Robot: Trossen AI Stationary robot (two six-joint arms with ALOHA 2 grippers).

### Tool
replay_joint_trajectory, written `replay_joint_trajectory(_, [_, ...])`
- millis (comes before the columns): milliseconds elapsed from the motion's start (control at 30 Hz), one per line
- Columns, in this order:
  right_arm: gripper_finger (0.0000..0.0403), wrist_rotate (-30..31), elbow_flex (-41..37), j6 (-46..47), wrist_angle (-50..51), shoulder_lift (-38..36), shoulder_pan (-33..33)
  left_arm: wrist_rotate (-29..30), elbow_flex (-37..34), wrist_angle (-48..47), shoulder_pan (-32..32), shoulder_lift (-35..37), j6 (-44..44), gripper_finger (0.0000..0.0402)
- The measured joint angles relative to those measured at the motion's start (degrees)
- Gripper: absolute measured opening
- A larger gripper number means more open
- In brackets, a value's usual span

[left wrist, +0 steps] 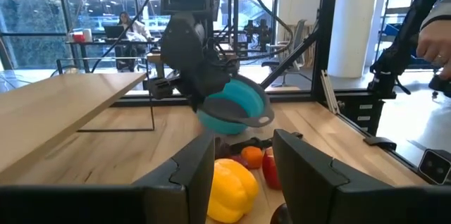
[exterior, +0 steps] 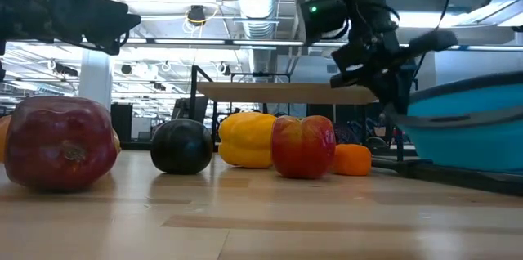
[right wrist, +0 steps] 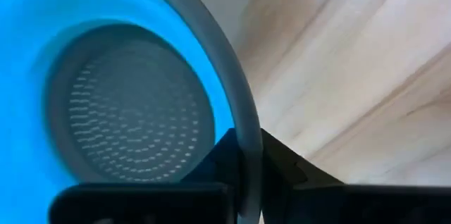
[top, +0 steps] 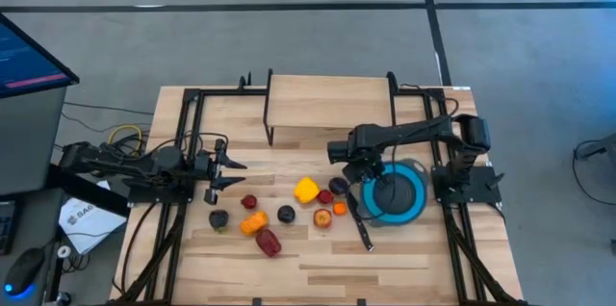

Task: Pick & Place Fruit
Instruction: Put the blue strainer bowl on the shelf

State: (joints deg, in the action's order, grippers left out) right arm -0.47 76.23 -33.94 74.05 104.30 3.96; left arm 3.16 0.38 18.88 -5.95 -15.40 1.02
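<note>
Wooden tabletop (top: 385, 248) is carrying the fruit (top: 306, 190) scattered across its middle, with the yellow piece, red, orange and dark ones lying between the two arms and outside the blue bowl (top: 412, 193). I am seeing the right gripper (right wrist: 243, 160) clamping its fingers on the bowl's grey rim, one inside and one outside, the bowl tilting in the left wrist view. I am keeping the left gripper (top: 234, 172) hovering at the left side, fingers apart, holding nothing, short of the nearest fruit.

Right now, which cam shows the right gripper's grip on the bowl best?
Right wrist view: fingers pinch the blue bowl's grey rim up close. Left wrist view shows the bowl lifted and tilted. In high and low views the arm hides the pinch.
</note>
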Motion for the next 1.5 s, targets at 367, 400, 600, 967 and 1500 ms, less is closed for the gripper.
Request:
replay_joint_trajectory(367, [0.0023,-20.0,0.0,18.3,-16.6,-13.9,7.3,0.0,0.0,0.6,0.0,0.0,0.0,0.0140])
replay_joint_trajectory(400, [0.0027,-20.7,0.0,20.1,-18.7,-15.1,8.3,0.0,0.0,0.7,0.0,0.0,0.0,0.0140])
replay_joint_trajectory(600, [0.0011,-20.7,0.0,33.5,-29.3,-22.0,16.0,0.0,0.0,1.0,0.0,0.0,0.0,0.0140])
replay_joint_trajectory(967, [0.0011,-11.3,0.0,56.3,-28.2,-28.5,38.2,0.0,0.0,1.5,0.0,0.0,0.0,0.0140])
replay_joint_trajectory(1500, [0.0045,-13.2,0.0,57.4,-19.2,-28.3,51.7,0.0,0.0,2.2,0.0,0.0,0.0,0.0140])
